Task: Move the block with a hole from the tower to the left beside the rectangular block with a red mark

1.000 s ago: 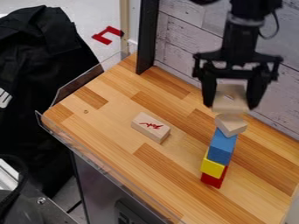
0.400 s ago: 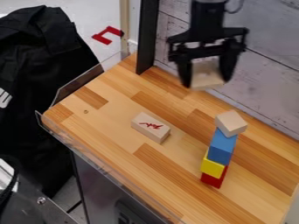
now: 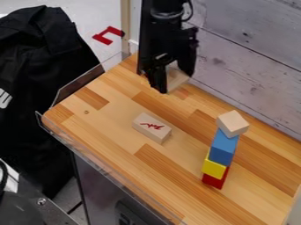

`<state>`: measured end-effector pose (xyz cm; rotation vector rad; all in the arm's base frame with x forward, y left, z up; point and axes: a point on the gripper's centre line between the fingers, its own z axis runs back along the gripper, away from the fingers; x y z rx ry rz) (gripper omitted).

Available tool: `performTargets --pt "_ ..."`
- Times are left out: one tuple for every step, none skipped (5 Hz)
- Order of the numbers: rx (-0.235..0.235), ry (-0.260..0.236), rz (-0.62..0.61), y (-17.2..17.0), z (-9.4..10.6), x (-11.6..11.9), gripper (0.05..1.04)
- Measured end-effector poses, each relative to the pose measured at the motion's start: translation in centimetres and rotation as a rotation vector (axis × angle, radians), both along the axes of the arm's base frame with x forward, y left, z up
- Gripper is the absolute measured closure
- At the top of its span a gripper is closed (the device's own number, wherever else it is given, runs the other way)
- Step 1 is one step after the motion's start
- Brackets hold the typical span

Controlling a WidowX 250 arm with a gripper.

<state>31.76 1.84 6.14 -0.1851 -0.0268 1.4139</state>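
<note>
High over the back part of the wooden table, the gripper (image 3: 175, 84) is shut on a pale wooden block (image 3: 178, 79), partly hidden by the fingers. The block's hole cannot be made out now. In front of and below it, the rectangular block with a red mark (image 3: 152, 128) lies flat on the table. At the right stands the tower: a red block (image 3: 216, 180) at the bottom, then a yellow block (image 3: 213, 168), a blue block (image 3: 224, 148), and a tilted-looking plain wooden block (image 3: 233, 123) on top.
The wooden table (image 3: 111, 127) has a clear plastic rim (image 3: 111, 173) along its left and front edges. A black post (image 3: 148, 39) and a pale plank wall (image 3: 247, 70) stand behind. Dark cloth (image 3: 41, 88) hangs at the left.
The gripper has moved left, away from above the tower, carrying the wooden block, and has turned. The tower and the marked block have stayed in place.
</note>
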Motion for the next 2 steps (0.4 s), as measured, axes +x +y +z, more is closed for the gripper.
performTargets --pt "0.004 0.072 0.034 0.5 -2.6 1.4 0.221" --pt "0.003 0.095 0.03 0.7 -3.7 2.5 0.221"
